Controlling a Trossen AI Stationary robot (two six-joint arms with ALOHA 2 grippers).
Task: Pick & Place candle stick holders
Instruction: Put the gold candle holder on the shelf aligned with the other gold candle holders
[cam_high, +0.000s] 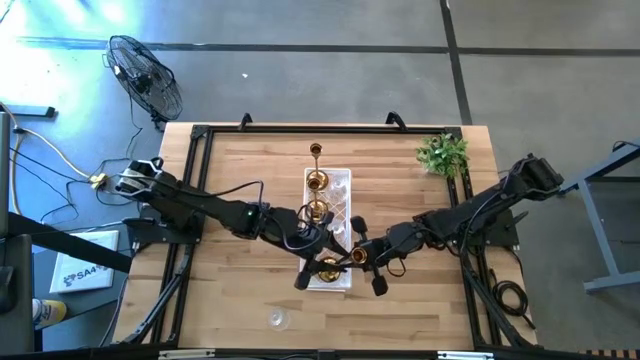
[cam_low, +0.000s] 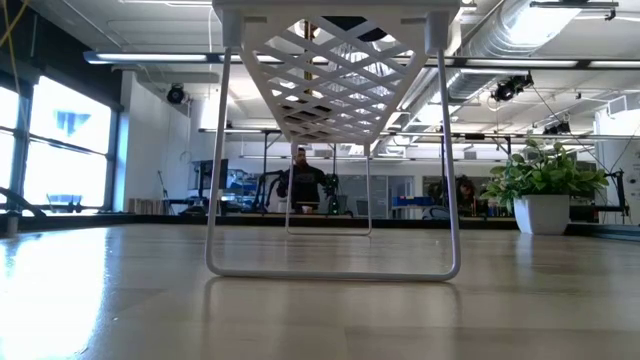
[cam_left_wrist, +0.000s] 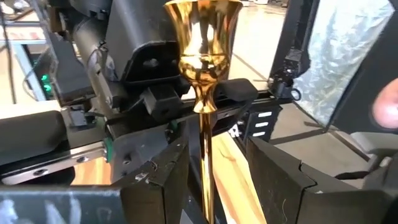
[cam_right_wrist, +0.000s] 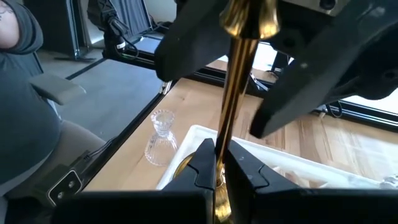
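Brass holders (cam_high: 318, 180): three visible; glass holders (cam_high: 277, 319): several, one at 7 o'clock. Right gripper (cam_right_wrist: 219, 163) clamping tall-stemmed holder (cam_right_wrist: 233, 106); left gripper (cam_left_wrist: 211, 163) open around stem.

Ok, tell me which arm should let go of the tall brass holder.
Probably the right. The right end effector is shut on the thin stem of the tall brass holder low down, over the tray. The left end effector straddles the same stem with its fingers open, so it holds nothing yet but is about to close on it.
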